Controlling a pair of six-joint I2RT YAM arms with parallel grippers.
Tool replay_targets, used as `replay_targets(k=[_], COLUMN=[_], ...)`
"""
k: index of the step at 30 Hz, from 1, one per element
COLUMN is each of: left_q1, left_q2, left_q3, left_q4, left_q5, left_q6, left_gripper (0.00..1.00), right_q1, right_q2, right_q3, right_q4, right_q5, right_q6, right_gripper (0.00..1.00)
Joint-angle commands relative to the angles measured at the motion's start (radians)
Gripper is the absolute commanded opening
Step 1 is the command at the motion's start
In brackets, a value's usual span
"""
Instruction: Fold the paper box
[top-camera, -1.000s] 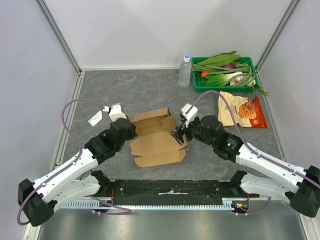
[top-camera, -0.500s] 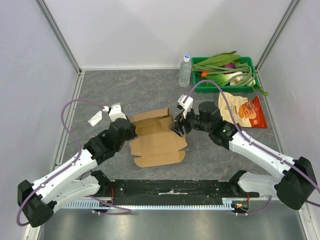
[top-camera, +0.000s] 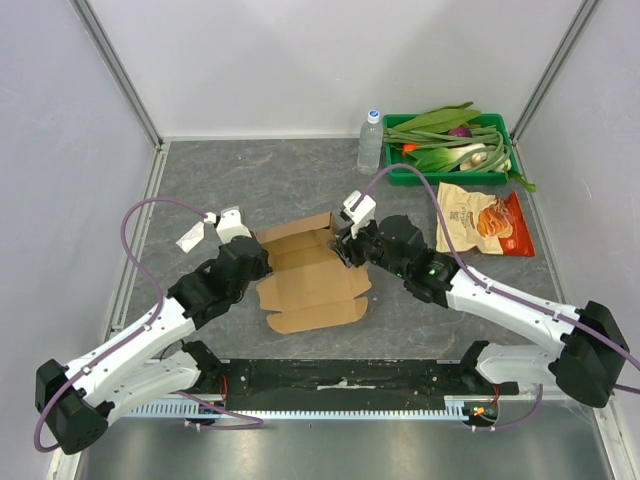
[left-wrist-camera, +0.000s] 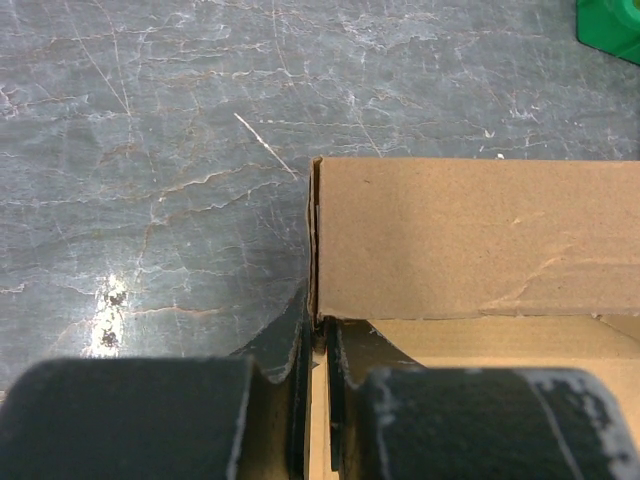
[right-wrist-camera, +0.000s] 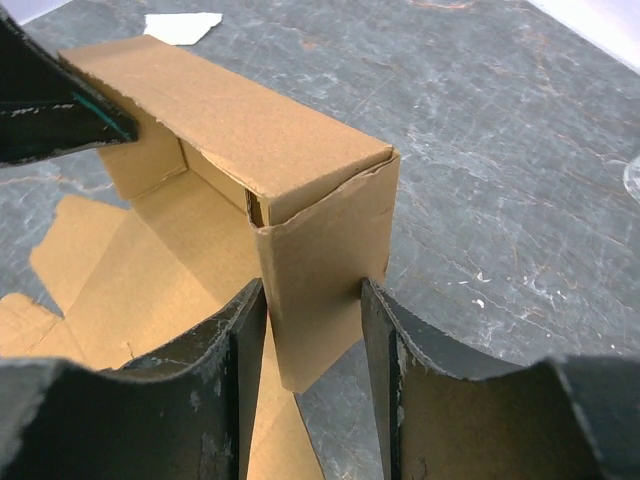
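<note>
With the half-folded paper box (top-camera: 310, 275) mid-counter (top-camera: 250, 180), its left wall pinched tight in the left claw (left-wrist-camera: 318, 335), the right claw (right-wrist-camera: 312, 300), fingers apart astride the end flap, could crumple that flap if it closes off-crease.

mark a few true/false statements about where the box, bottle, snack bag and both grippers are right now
1. The water bottle stands inside the green tray. False: it stands on the table, just left of the tray.
2. The left gripper is shut on an edge of the paper box. True.
3. The snack bag lies on the paper box. False: it lies on the table to its right, apart from it.
4. The right gripper has its fingers either side of the end flap. True.
5. The paper box is fully closed. False: its front panels lie flat.
</note>
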Motion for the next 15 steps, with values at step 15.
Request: replay_targets(k=[15], left_q1=[-0.002], left_q2=[0.002], left_q3=[0.052], left_q4=[0.000], left_q5=[-0.061], left_q6=[-0.024], left_gripper=[0.02], right_q1=[0.214], right_q2=[0.151], right_q3=[0.071], right_q4=[0.156], right_q5=[0.719], right_q6=[0.047], right_gripper=[0.44])
